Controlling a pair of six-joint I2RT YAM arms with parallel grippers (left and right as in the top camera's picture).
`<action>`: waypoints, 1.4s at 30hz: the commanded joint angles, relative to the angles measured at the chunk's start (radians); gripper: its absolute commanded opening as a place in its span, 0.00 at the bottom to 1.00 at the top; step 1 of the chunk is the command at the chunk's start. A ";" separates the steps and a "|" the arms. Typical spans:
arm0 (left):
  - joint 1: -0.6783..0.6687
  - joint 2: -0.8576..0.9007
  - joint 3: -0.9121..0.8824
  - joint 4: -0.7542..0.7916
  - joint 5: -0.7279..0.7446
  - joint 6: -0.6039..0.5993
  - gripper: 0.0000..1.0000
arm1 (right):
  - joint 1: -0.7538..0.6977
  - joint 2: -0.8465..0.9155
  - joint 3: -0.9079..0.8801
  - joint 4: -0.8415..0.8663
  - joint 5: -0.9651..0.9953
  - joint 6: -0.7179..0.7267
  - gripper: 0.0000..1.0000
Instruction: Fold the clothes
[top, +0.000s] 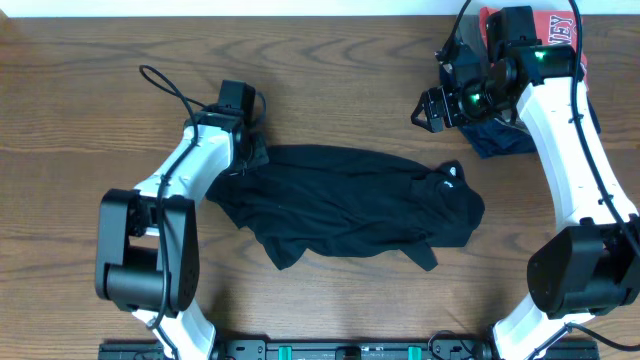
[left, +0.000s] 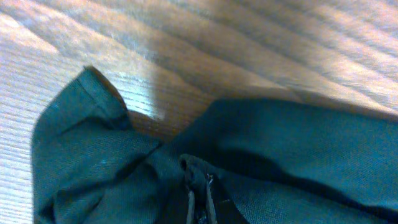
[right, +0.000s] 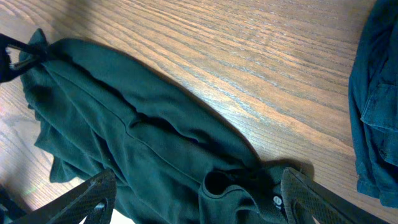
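Clothes (top: 345, 205), soft black crumpled cloth: left hand (left: 200, 202) pinches edge, right hand (top: 428, 110) apart.

A brown wood-grain counter (top: 330, 90) carries three pieces of cloth. The black garment (top: 350, 210) lies crumpled and spread sideways across its middle, with a white tag (top: 452, 172) near its right end. Up and right of it lies a navy garment (top: 497, 141), near but apart. Beyond that, at the far edge, is a red shirt (top: 562, 32) with white lettering.
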 joint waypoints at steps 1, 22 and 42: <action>0.002 -0.091 0.062 0.000 -0.011 0.061 0.06 | 0.003 -0.007 -0.002 0.002 -0.005 0.006 0.82; 0.003 -0.483 0.145 0.185 -0.094 0.197 0.07 | 0.087 -0.007 -0.002 -0.010 -0.082 -0.099 0.86; 0.003 -0.482 0.145 0.156 -0.122 0.206 0.06 | 0.154 -0.007 -0.350 0.349 0.004 0.014 0.75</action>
